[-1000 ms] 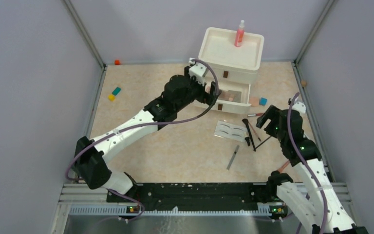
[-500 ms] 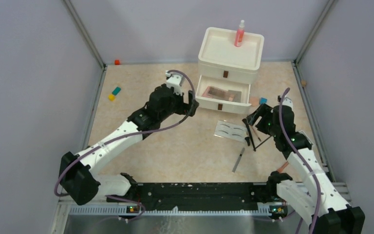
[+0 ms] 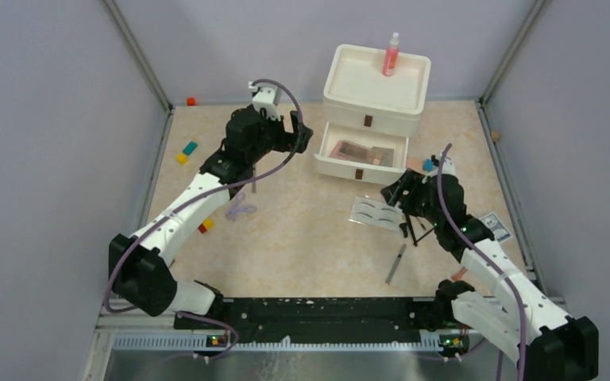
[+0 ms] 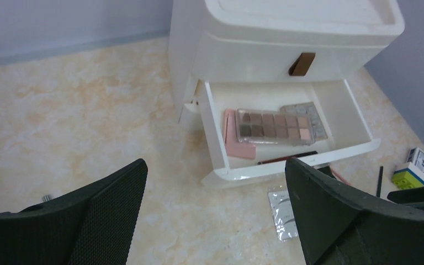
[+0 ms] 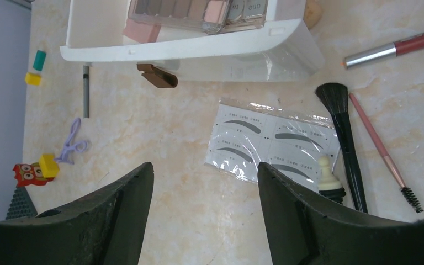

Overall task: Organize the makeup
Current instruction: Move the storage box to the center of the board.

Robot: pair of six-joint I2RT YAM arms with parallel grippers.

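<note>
One eyebrow card lies flat on the desk, just in front of the open drawer. Beside the card lie one black brush and one thin pink brush, with one red pencil farther off and one silver tube nearer my base. The drawer holds one brown-toned palette, one grey palette, one pink pad and one dark pencil along its front wall. One pink spray bottle stands upright in the top tray. My right fingers hover spread above the card, holding nothing. My left fingers are wide and empty, left of the drawer.
</note>
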